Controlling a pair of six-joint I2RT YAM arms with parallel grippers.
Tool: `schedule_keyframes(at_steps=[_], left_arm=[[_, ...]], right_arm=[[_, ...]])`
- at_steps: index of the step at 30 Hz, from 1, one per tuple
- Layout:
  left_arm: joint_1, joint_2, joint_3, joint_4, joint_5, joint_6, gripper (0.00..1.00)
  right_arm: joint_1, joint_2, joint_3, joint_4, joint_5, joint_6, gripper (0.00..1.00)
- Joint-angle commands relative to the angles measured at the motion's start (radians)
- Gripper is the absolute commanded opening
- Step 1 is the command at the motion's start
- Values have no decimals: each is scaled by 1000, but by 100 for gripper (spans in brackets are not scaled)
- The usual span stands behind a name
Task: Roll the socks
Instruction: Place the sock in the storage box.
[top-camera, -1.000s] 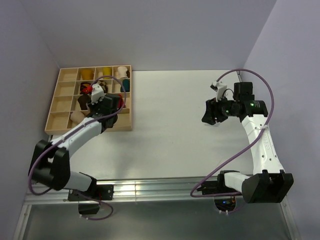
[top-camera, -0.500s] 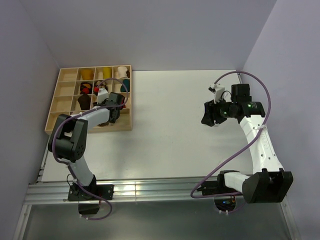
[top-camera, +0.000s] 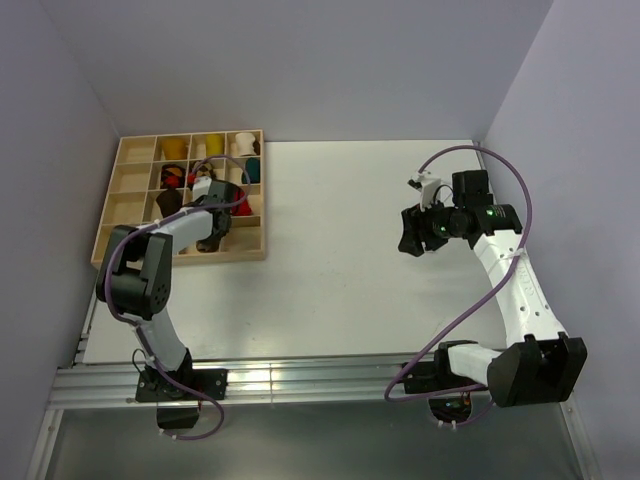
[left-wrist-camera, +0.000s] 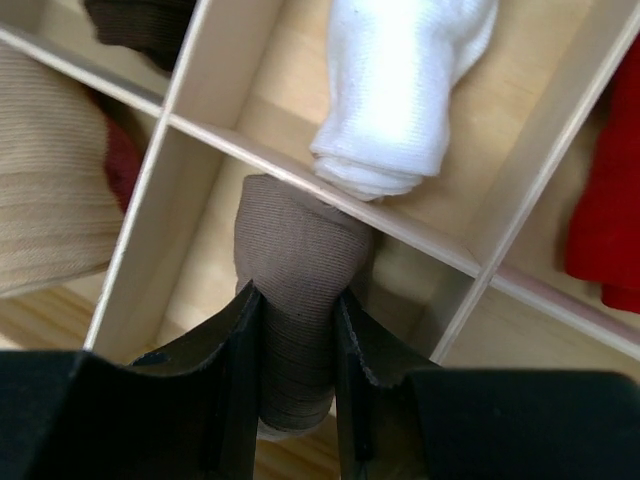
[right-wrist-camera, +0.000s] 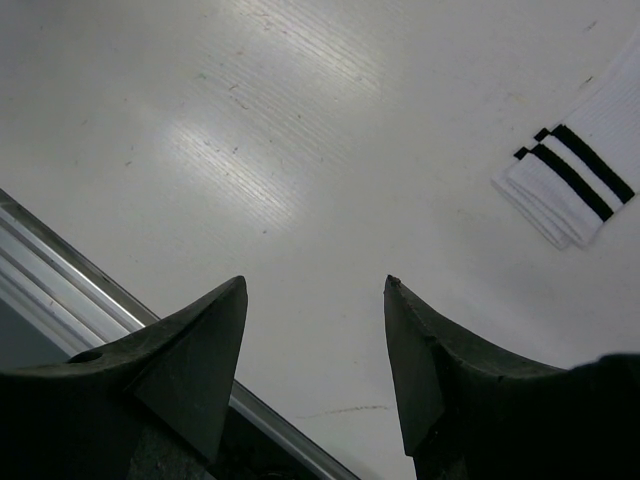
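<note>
My left gripper (left-wrist-camera: 297, 295) is shut on a rolled brown sock (left-wrist-camera: 300, 240), which is down in a compartment of the wooden tray (left-wrist-camera: 250, 152). From above, this gripper (top-camera: 210, 228) sits over the tray's (top-camera: 106, 236) near right part. Over the right half of the white table my right gripper (top-camera: 410, 240) is open, with nothing between its fingers (right-wrist-camera: 200, 350). A pale sock with dark-striped cuff (right-wrist-camera: 572, 180) lies flat on the table at the upper right of the right wrist view; the top view does not show it.
Other tray compartments hold rolled socks: a white one (left-wrist-camera: 400, 90), a tan one (left-wrist-camera: 50, 210), a red one (left-wrist-camera: 610, 210), plus yellow (top-camera: 212, 145) and teal (top-camera: 252, 170) ones at the back. A metal rail (top-camera: 300, 378) runs along the table's near edge.
The left arm has folded, its elbow swinging up and in, while its gripper went down into the tray with the brown sock. The right gripper has barely moved.
</note>
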Motion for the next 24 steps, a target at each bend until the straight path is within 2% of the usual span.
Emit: schedule_keyframes(at_steps=[1, 6, 10, 16, 18, 19, 24], left_arm=[[-2, -29, -45, 51, 303, -9, 0], [21, -61, -101, 69, 337, -34, 0], [53, -73, -173, 135, 455, -49, 6], [85, -99, -243, 218, 515, -71, 21], [85, -122, -256, 226, 503, -68, 29], [85, -133, -259, 227, 497, -63, 37], [85, -217, -300, 252, 454, -43, 51]], right_arm=[[8, -6, -10, 44, 22, 11, 64], [19, -9, -15, 47, 23, 14, 64], [30, -7, -16, 49, 26, 17, 64], [36, -7, -27, 55, 36, 20, 64], [38, -6, -29, 58, 42, 20, 64], [39, -4, -29, 58, 45, 20, 64], [50, 0, -27, 63, 51, 27, 64]])
